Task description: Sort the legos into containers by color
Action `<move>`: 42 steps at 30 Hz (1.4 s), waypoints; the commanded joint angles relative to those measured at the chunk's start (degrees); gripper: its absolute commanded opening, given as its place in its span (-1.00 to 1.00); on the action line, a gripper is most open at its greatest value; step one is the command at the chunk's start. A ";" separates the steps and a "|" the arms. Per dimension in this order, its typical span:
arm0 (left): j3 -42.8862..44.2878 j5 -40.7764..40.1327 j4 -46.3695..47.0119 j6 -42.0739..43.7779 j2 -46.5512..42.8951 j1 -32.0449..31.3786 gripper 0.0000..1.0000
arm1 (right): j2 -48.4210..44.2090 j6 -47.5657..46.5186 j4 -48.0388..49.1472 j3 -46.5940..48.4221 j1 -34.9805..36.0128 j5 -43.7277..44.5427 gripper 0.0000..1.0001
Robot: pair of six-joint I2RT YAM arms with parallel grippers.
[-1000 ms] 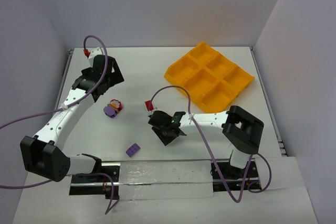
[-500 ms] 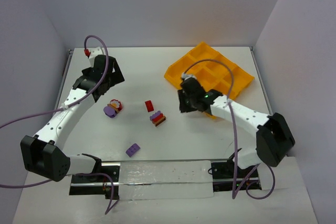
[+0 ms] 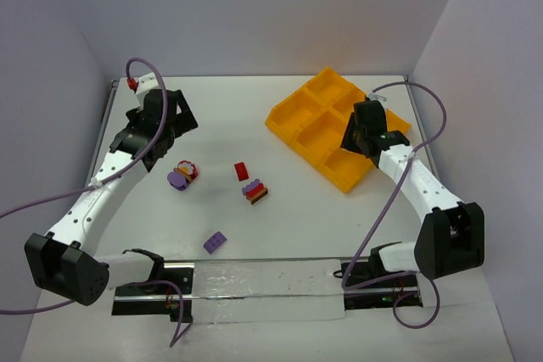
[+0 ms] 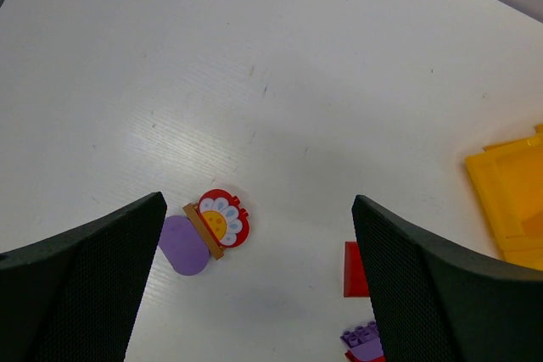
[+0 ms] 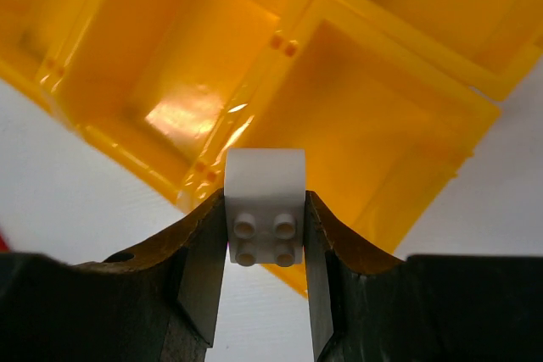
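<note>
My right gripper (image 3: 356, 136) (image 5: 265, 218) is shut on a white lego brick (image 5: 264, 201), studs facing the camera, held above the near right part of the orange-yellow tray (image 3: 339, 122) (image 5: 373, 116). My left gripper (image 3: 166, 129) (image 4: 254, 294) is open and empty, above a purple, brown and red flower cluster (image 3: 181, 175) (image 4: 208, 225). A red brick (image 3: 242, 170) (image 4: 355, 270), a purple, red and brown stack (image 3: 254, 190) (image 4: 363, 343) and a lone purple brick (image 3: 215, 242) lie on the table.
The tray's compartments that I can see hold no bricks. Side walls stand close on the left and right. A clear strip (image 3: 263, 281) runs along the near edge between the arm bases.
My right arm has swung from the table's middle to the tray's near right compartments, leaving the purple, red and brown stack on the table. My left gripper shifted slightly.
</note>
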 commanded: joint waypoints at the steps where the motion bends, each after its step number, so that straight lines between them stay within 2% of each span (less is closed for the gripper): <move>1: -0.07 0.76 3.24 0.09 -0.74 -0.39 0.99 | 0.12 1.42 3.06 -0.97 -4.02 3.06 -0.65; 3: -0.13 1.21 3.33 -0.05 -0.44 -0.39 0.99 | 1.20 2.14 4.06 -0.94 -5.41 2.15 -0.44; 6: 0.30 2.03 3.26 -0.38 0.29 -0.39 0.99 | 2.61 2.30 4.71 -0.33 -5.59 2.02 0.01; 9: 0.73 2.18 2.91 -0.38 0.74 -0.39 0.99 | 3.38 2.26 4.85 -0.09 -5.48 2.84 0.24; 17: 3.24 2.62 0.41 -0.72 2.10 -0.39 0.99 | 1.22 2.00 3.27 0.28 -5.07 -0.02 0.28; 21: 5.70 2.39 -2.50 -1.34 3.69 -0.39 0.99 | -0.55 1.21 1.06 2.10 -2.28 -2.02 0.42; 26: 6.12 2.80 -3.62 -1.93 4.92 -0.48 0.99 | 0.41 0.02 -2.21 4.34 6.86 -1.52 0.63; 27: 5.78 3.00 -3.82 -2.44 4.99 -0.48 0.99 | 0.77 -0.03 -2.55 4.94 10.59 -1.20 0.67; 30: 5.94 3.41 -5.40 -4.07 5.51 -0.48 0.99 | 3.15 -0.01 -3.97 6.33 17.01 -0.37 0.68; 36: 4.95 2.82 -8.01 -6.08 3.23 -0.77 0.99 | 8.59 0.65 -1.82 8.47 27.07 -4.72 0.69; 42: 3.76 3.76 -10.80 -7.32 1.17 -0.97 0.99 | 12.44 1.00 -0.35 10.04 32.10 -5.16 0.72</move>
